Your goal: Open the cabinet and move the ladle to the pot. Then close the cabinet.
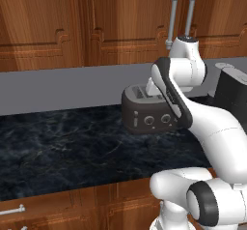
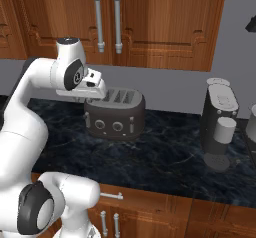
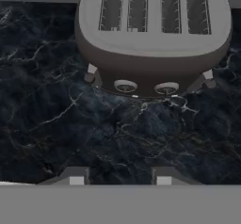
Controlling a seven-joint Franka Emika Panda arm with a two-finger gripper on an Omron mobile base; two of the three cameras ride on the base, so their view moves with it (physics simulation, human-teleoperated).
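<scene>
Dark marble counter (image 3: 56, 124) under me, with the brown toaster (image 3: 153, 39) sitting at twelve o'clock in my hand view. My gripper (image 3: 117, 176) hangs over bare counter, jaws parted and holding nothing. The cabinet (image 2: 150, 22) is up at twelve o'clock in the right base view, both doors shut, handles side by side.

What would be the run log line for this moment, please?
cabinet: doors closed | gripper: open, empty, above counter near toaster | task: not started
</scene>
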